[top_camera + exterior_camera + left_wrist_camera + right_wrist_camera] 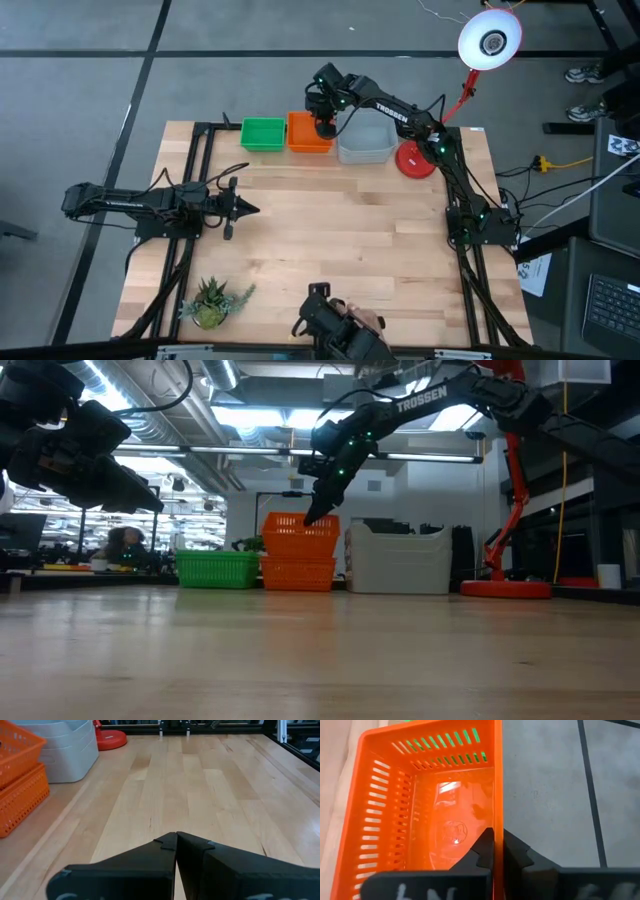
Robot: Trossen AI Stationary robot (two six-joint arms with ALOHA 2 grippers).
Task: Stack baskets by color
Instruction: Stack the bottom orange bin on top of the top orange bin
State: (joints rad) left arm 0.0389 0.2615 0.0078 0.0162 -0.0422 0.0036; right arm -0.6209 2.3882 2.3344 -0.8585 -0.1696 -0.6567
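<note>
Three stacks sit in a row: green baskets, orange baskets, grey-white baskets. The right gripper pinches the top orange basket's wall. The left gripper is pressed together, holding nothing.

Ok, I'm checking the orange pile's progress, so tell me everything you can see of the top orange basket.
The top orange slatted plastic basket is a rectangular open-top bin with rows of slots in its walls and a glossy, empty floor. It sits nested in the orange stack at the table's far edge, between the green basket and the grey-white baskets, riding high and slightly tilted rather than fully seated. The right gripper straddles its rim wall, fingers nearly closed on it.
</note>
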